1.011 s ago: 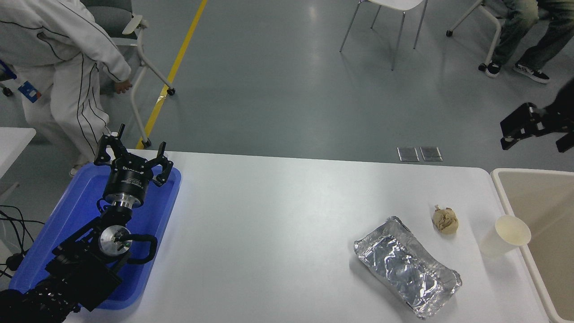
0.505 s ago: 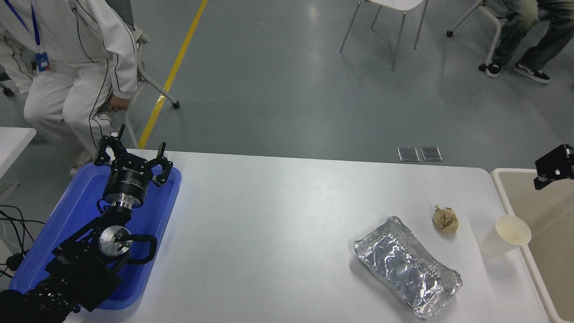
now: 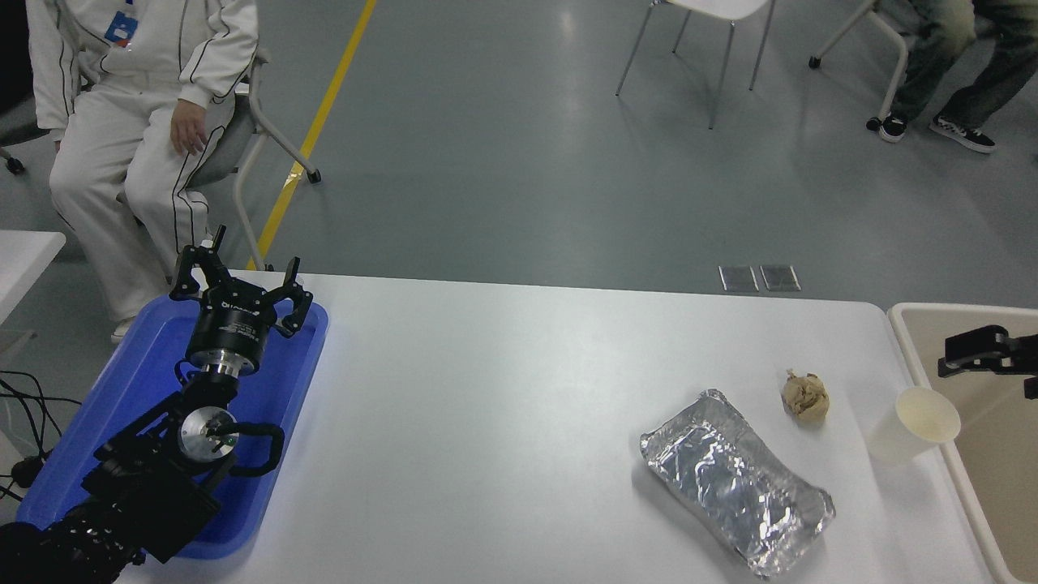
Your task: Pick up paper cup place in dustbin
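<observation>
The paper cup stands upright, cream-white, near the table's right edge, right next to the dustbin. The dustbin is large and beige, cut off by the picture's right edge. My right gripper comes in from the right edge. It hovers over the dustbin's left part, above and a little right of the cup, apart from it. Most of it is out of frame. My left gripper is parked, open and empty, over the blue tray at the lower left.
A crumpled foil tray lies left of the cup, and a brown paper ball lies between them, further back. A person in white sits on a chair beyond the table's far left corner. Chairs and another person's legs are at the top.
My right gripper has come down from over the floor at the far right to high over the dustbin, above the cup. The person in white has sat down.
</observation>
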Controlling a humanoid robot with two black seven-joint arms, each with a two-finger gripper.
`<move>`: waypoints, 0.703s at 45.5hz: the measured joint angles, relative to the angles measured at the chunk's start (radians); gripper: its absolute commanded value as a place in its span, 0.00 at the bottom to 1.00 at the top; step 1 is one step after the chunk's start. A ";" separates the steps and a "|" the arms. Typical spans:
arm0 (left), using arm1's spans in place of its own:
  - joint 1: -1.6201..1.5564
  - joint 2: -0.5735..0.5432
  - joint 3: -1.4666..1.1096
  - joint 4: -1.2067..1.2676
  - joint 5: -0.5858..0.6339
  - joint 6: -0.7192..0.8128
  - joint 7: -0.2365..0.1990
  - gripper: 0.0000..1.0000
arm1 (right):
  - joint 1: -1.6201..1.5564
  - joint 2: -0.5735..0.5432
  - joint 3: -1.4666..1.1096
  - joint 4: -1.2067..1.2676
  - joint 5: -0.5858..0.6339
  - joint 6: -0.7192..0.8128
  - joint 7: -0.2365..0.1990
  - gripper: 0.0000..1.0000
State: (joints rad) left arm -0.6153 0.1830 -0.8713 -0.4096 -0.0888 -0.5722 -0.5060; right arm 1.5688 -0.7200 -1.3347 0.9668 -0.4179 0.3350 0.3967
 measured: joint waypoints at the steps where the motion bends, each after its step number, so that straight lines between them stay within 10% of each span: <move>1: 0.000 0.000 0.000 0.000 0.000 0.000 0.000 1.00 | -0.016 0.001 0.007 -0.011 0.003 -0.008 -0.001 1.00; 32: 0.000 0.000 0.000 0.000 0.000 0.000 0.000 1.00 | -0.282 0.025 0.149 -0.181 0.023 -0.092 -0.002 1.00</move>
State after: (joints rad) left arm -0.6155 0.1827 -0.8713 -0.4099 -0.0890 -0.5722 -0.5061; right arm 1.2863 -0.6949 -1.1859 0.7863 -0.3951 0.2435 0.3943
